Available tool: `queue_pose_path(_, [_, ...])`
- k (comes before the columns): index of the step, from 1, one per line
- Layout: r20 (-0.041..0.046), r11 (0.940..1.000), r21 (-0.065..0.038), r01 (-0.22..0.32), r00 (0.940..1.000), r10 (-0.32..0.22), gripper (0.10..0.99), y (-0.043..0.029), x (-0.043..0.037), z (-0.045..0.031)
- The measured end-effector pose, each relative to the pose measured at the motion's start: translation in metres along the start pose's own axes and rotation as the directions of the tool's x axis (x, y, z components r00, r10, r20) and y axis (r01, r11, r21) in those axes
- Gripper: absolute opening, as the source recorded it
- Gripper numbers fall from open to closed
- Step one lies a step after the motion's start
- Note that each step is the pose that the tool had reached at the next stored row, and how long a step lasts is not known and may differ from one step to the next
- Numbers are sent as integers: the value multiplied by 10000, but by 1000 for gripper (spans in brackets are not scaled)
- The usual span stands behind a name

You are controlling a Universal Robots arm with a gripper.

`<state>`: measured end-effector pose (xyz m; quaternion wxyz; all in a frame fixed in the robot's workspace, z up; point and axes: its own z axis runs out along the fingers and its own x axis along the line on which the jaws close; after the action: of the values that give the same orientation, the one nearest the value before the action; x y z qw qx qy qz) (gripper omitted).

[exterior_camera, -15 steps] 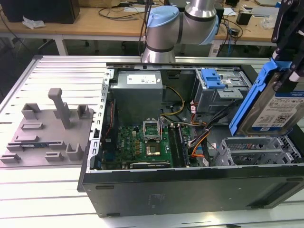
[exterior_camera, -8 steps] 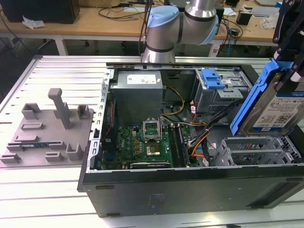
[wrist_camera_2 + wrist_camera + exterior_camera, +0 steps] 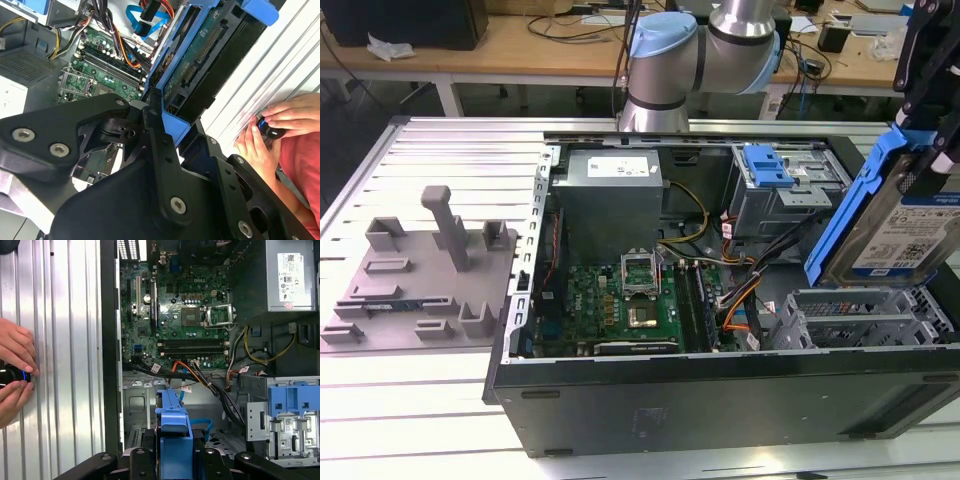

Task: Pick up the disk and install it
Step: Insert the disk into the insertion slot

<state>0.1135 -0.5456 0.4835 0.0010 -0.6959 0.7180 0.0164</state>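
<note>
Now | tool (image 3: 923, 128) clamped on disk (image 3: 895, 225) | silver-grey drv, blue carrier (image 3: 855, 200), blue/wht label (image 3: 920, 250)

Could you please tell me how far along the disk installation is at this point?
Pickup looks done: the claw is shut on the disk, held tilted above the open computer case, at the exterior view's right. Installation is left: the disk is not yet seated in any bay.

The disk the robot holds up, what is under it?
Below the disk, held in the gripper, lies the open computer case with a grey metal drive bay and a blue cable. The spot straight beneath is covered by the disk.
</note>
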Motion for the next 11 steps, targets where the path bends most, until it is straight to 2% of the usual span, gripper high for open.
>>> queue_pose_path(11, [-3,10000,-2,84,10000,-84,369,-1,2,34])
